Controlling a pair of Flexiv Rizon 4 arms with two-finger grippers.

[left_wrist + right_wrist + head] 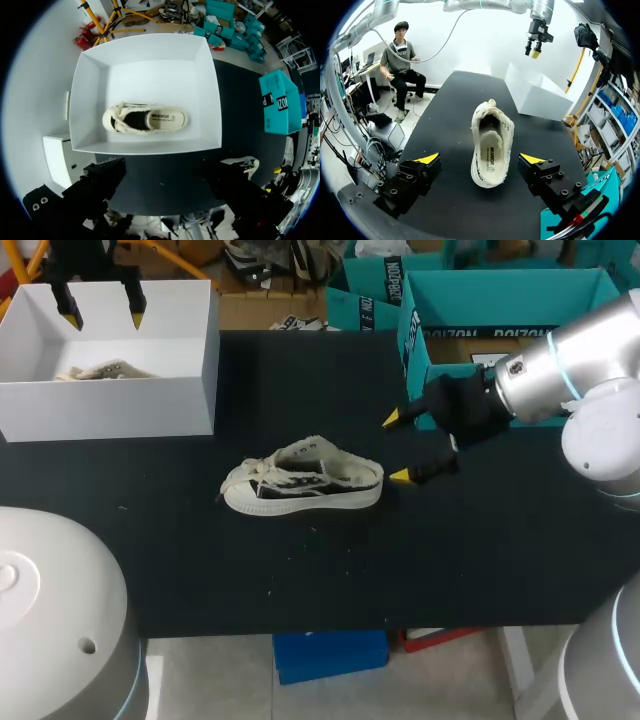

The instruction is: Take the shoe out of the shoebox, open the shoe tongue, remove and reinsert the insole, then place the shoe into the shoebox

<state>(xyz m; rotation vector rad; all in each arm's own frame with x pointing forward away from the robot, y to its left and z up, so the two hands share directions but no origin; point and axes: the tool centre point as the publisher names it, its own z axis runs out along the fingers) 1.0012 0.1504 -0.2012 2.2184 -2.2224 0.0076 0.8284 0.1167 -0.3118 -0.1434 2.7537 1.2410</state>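
**Right gripper** (396, 447): jaws wide apart, holding nothing. The yellow tips stand just short of the heel of the shoe (305, 478), one on either side of its line, and neither touches it. From the right wrist view the shoe runs straight ahead of the gap, heel nearest.

**Left gripper** (101, 315): jaws also wide apart and empty. It hangs above the shoebox (190, 405) with its fingers pointing down, clear of the walls.

**Count:**
- Shoes: two. One stands on its sole near the middle of the table (450, 560), toe toward the left side, heel toward the right gripper. The second shoe (100, 371) lies inside the shoebox, against its near wall as the left wrist view shows it.
- Shoebox: one, white, open-topped, at the table's far left.
- Insole (490, 152): two seen, one lying in the shoe in the shoebox, the other in the shoe on the table, whose mouth gapes wide (laces loose at the toe end).
- Teal boxes (500, 310): several, one at the far right of the table, behind the right gripper.

**Arm pose:** the right arm comes in from the right, its wrist tilted, with the fingers aimed down and leftward at the heel. The left arm holds its gripper over the shoebox.
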